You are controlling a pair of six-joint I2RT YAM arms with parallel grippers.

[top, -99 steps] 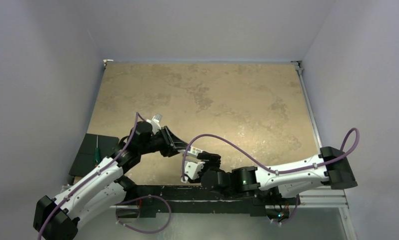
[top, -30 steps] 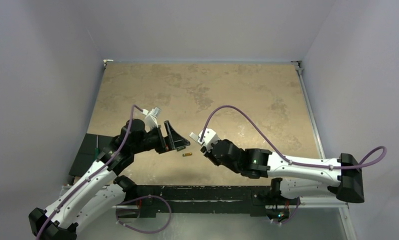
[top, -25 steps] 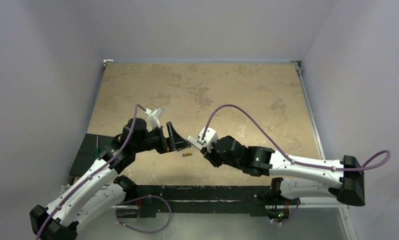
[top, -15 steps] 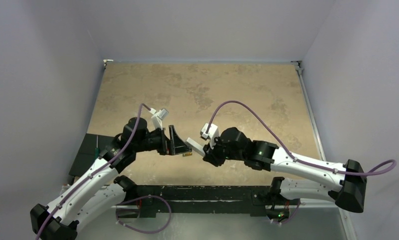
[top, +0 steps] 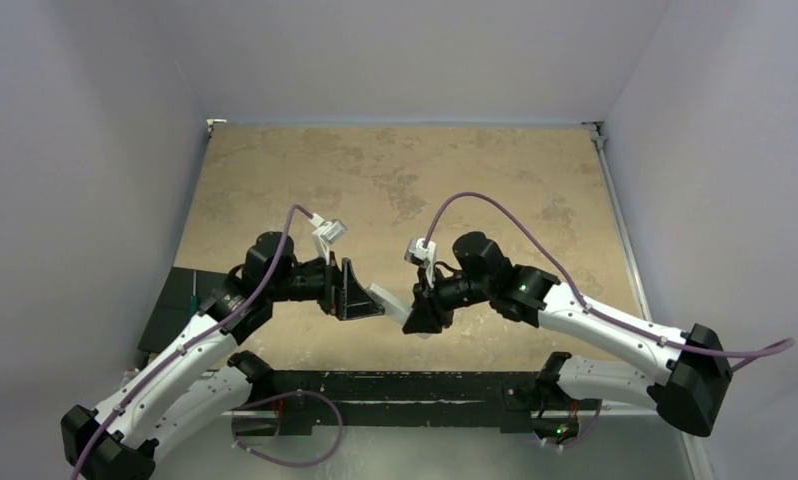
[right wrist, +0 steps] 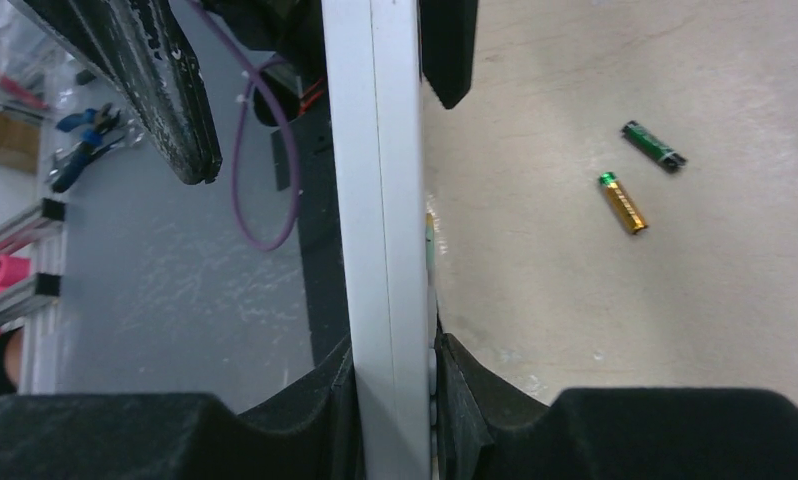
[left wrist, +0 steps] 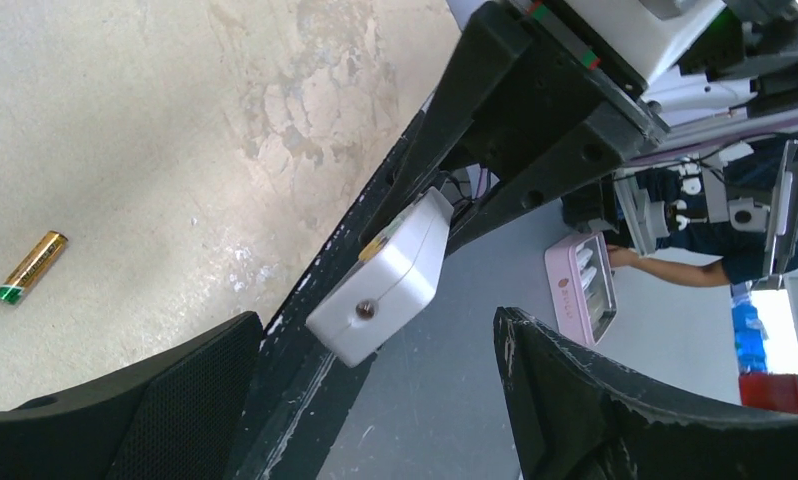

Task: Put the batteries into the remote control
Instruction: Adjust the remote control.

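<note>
Top view: the right gripper point(top: 420, 312) is clamped on the white remote control point(top: 383, 298) and holds it well above the near part of the table point(top: 425, 180). The remote's free end pokes toward the left gripper point(top: 360, 293), which is spread wide with nothing in it. No batteries are visible here - probably hidden by the arms.

Left wrist view: its own fingers point(left wrist: 175, 400) are far apart and empty. The remote's end face point(left wrist: 385, 280) sits in the gap ahead and touches neither finger. Further back the right gripper's black fingers pinch it. The gold battery point(left wrist: 30, 267) lies on the table at left, well apart from the remote.

Right wrist view: the remote point(right wrist: 380, 200) is seen edge-on, squeezed between both pads. The left gripper's fingers flank its far end, with no contact as far as I can tell. The gold battery point(right wrist: 623, 203) and the dark green battery point(right wrist: 652, 146) lie loose on the table at right, near each other and not touching. Neither is loaded.

Handling, my read: the remote looks light, rigid and smooth. Held by one end it could pivot or slip, so the second grip is best across the long edges near the free end, clear of the battery recess. I cannot tell whether the recess is open. The batteries are tiny, hard and slick and will roll - pinch across the barrel at mid-length.
</note>
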